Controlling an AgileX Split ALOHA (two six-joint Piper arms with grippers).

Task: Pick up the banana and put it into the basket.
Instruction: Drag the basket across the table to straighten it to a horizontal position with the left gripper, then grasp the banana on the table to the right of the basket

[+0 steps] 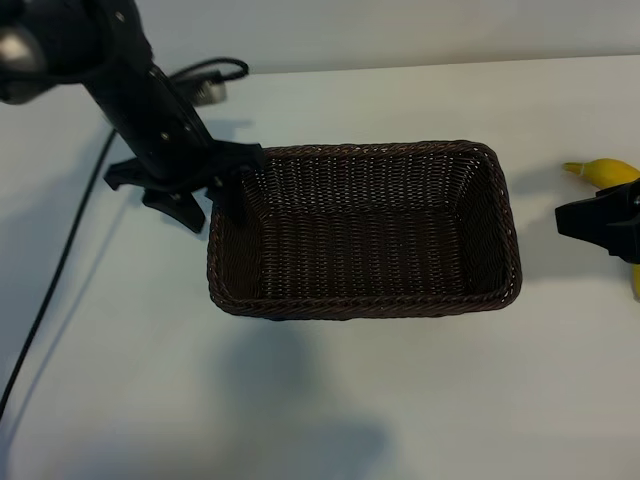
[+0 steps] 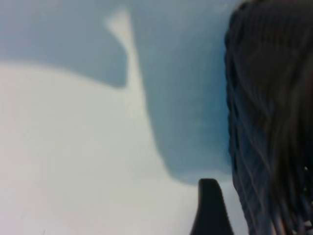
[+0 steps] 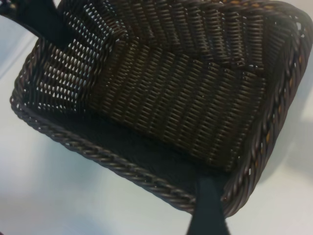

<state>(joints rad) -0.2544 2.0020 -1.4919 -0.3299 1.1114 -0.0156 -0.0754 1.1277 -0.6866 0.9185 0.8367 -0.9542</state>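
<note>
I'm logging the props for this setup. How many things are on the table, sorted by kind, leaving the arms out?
Fruit: 1, the banana, yellow, at the table's right edge, partly hidden by the right arm
Containers: 1, the basket, dark brown wicker, nothing inside
Total: 2

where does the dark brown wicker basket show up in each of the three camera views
Exterior: the dark brown woven wicker basket sits mid-frame on the white table.
Left wrist: only its outer wall, along the right edge.
Right wrist: fills most of the frame, inside empty.
Shared landmark: its braided rim.
</note>
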